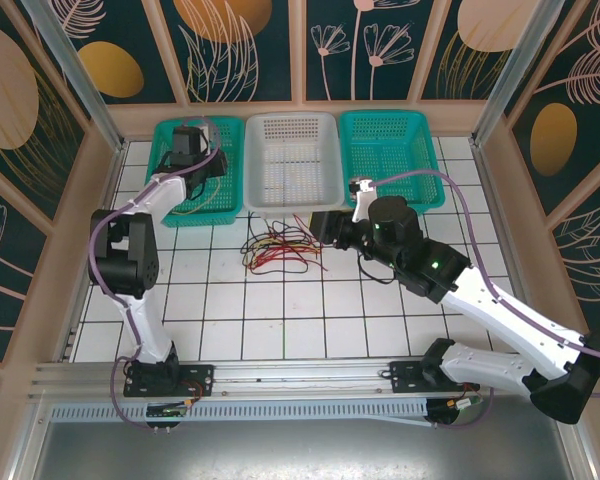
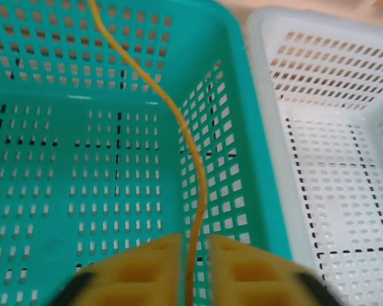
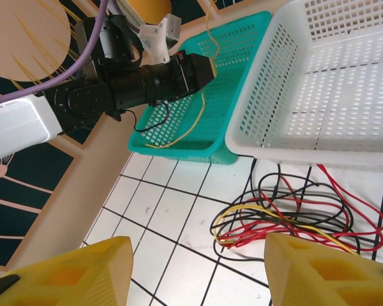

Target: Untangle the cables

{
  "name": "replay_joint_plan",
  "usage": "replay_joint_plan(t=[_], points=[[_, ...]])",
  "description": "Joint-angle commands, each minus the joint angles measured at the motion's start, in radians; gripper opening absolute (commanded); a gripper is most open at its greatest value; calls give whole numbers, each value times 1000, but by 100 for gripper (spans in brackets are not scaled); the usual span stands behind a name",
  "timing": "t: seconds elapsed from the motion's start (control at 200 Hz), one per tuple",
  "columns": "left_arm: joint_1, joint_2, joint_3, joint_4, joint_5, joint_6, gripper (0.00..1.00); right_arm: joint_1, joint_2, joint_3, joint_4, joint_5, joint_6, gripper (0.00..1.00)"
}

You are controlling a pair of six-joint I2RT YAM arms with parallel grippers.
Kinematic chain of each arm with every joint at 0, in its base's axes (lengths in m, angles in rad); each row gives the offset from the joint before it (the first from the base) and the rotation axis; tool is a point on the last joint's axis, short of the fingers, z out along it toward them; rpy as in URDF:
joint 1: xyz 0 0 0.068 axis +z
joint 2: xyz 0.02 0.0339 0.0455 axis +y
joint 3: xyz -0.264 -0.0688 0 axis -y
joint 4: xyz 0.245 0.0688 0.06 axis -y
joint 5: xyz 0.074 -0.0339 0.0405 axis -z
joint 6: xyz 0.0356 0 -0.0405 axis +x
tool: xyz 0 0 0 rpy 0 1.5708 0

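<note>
While the left gripper (image 2: pixel 195 255) pinches a single yellow cable (image 2: pixel 179 127) in the narrow slot between its two pads, it hangs above the left teal basket (image 2: pixel 230 95), so that the strand trails down from the jaws into that bin. In the right wrist view the strand's free end curls against the basket's near wall, which suggests the cable is held there for sorting apart from the rest. The tangled cables (image 3: pixel 287 217), red, black and yellow, lie in a loose knot on the tiled surface (image 1: pixel 310 310), just in front of the white basket (image 1: pixel 290 125), with a few black loops running up to touch its near wall. The right gripper (image 3: pixel 198 268) hovers over this knot with its jaws spread wide and nothing between them, a posture that fits lining up for the next strand, not holding one. The right teal basket (image 1: pixel 390 117) stands beside the white one and appears to hold no cable. Judged from this layout, one strand is separated and the bulk of the untangling is not yet done. The remaining loops cross one another closely, so a pull on any one strand may well drag its neighbours along; picking an outer red loop at the knot's edge would seem the least entangling choice.
</note>
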Motion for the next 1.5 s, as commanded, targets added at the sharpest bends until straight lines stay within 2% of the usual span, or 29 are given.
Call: replay_joint_plan(t=[0.0,0.05,0.08,0.115,0.155,0.23,0.275,0.3,0.531,0.631,0.776,0.896,1.076,1.211,1.316,1.492], points=[[0,24,18,42,11,19,44,-9,6,-2,-2,23,3,57],[0,16,3,49,-5,5,53,-13,13,3,-15,32,4,57],[0,1,-7,58,-15,-2,66,-15,19,8,-26,39,3,57],[0,-19,-13,64,-25,-7,76,-18,29,15,-35,49,4,57],[0,-41,-11,61,-33,-9,81,-19,42,21,-44,58,7,57],[0,-82,11,26,-39,-23,84,-19,68,26,-50,71,13,58],[0,-112,21,0,-41,-36,96,-18,90,28,-53,80,22,60],[0,-135,19,-10,-49,-48,99,-17,101,28,-55,85,28,60],[0,-449,-161,-11,-44,-201,92,22,219,22,-40,154,102,64],[0,-571,-240,-74,-31,-236,89,56,296,42,-33,182,118,67],[0,-765,-405,-131,-9,-276,85,90,453,113,-31,196,137,70],[0,-922,-542,-129,65,-306,82,103,606,194,-38,174,174,70],[0,-1018,-650,-143,159,-348,79,127,812,339,-104,161,208,70],[0,-1033,-682,-135,193,-368,76,140,896,392,-137,170,201,70],[0,-1019,-703,-96,229,-399,73,140,925,397,-161,166,197,61],[-2,-987,-705,-60,262,-410,67,154,859,268,-177,165,223,32]])
